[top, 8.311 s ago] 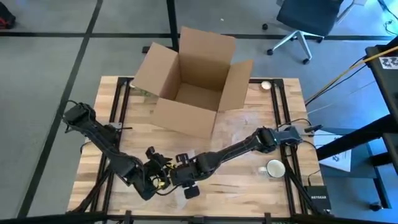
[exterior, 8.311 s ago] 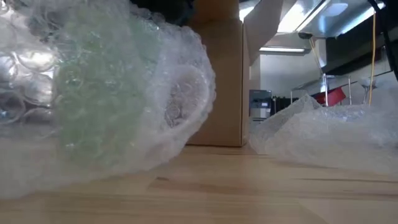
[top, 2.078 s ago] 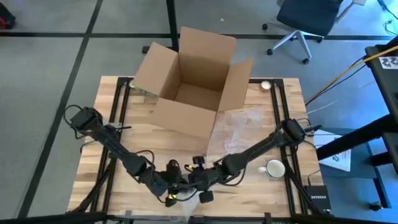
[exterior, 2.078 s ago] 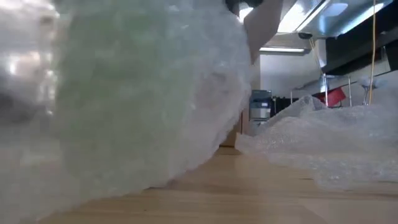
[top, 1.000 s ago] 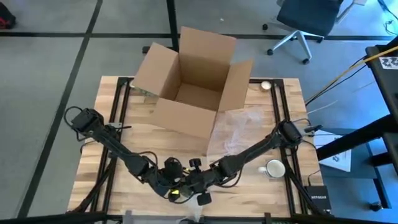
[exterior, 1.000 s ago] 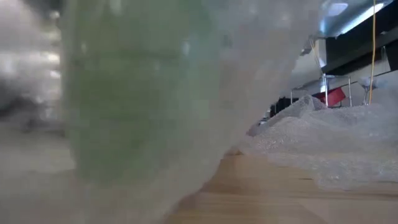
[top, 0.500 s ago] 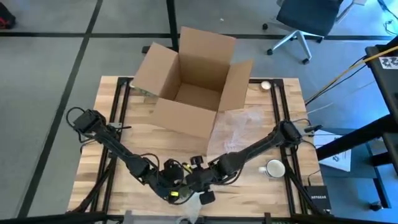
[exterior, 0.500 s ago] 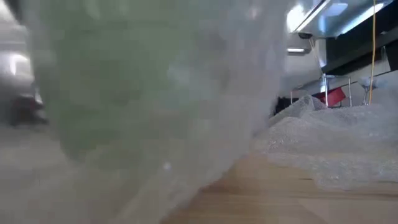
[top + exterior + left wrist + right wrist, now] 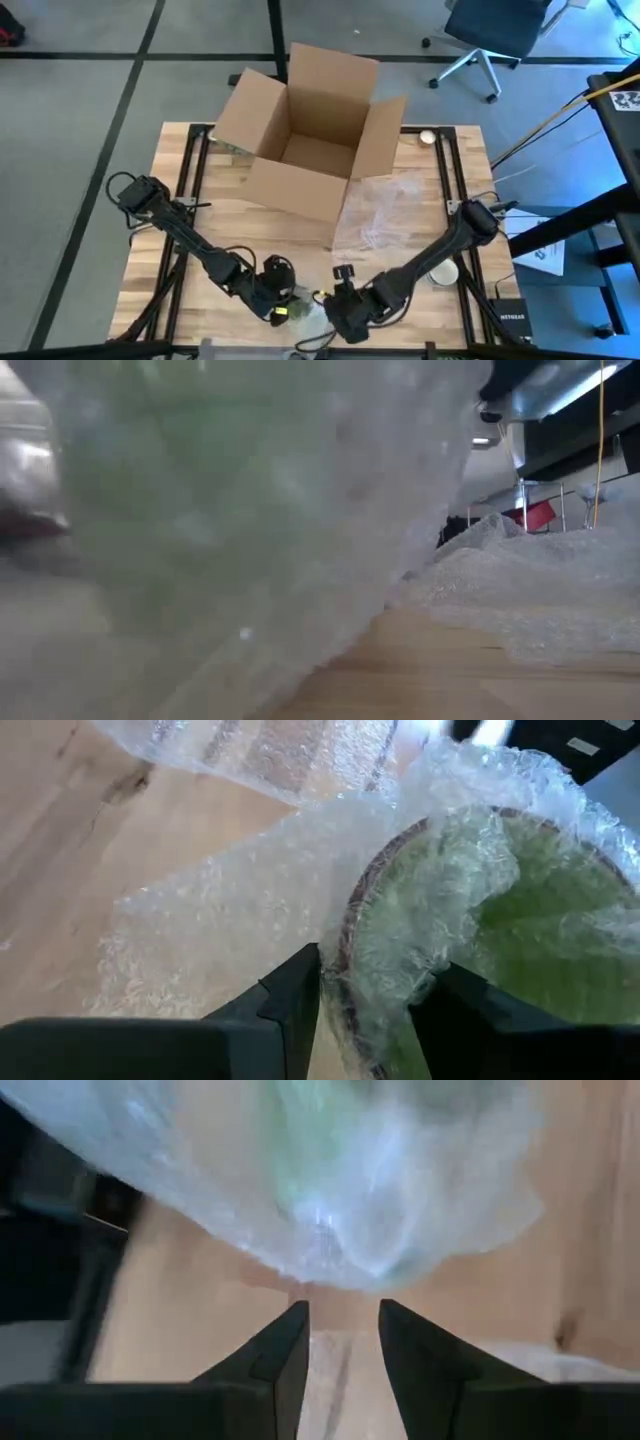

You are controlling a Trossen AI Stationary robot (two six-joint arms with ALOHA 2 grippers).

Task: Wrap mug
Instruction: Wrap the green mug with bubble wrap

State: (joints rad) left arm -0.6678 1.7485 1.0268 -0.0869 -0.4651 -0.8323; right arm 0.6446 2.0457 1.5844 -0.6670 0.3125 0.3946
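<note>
While the left claw (image 9: 365, 995) is clenching the rim of the green mug (image 9: 500, 930) through its bubble wrap (image 9: 220, 930) at the worktop's (image 9: 200, 225) near edge, the right claw (image 9: 340, 1342) is hanging just beside it, fingers parted and gripping nothing. The bundle is blocking most of the low view. A cardboard box (image 9: 305, 130) is standing open at the far side, leaving bare wood between.

The right end effector (image 9: 335, 318) now sits back from the wrapped green mug (image 9: 298, 312) — fingers apart; its arm partly hides the white mug.
</note>
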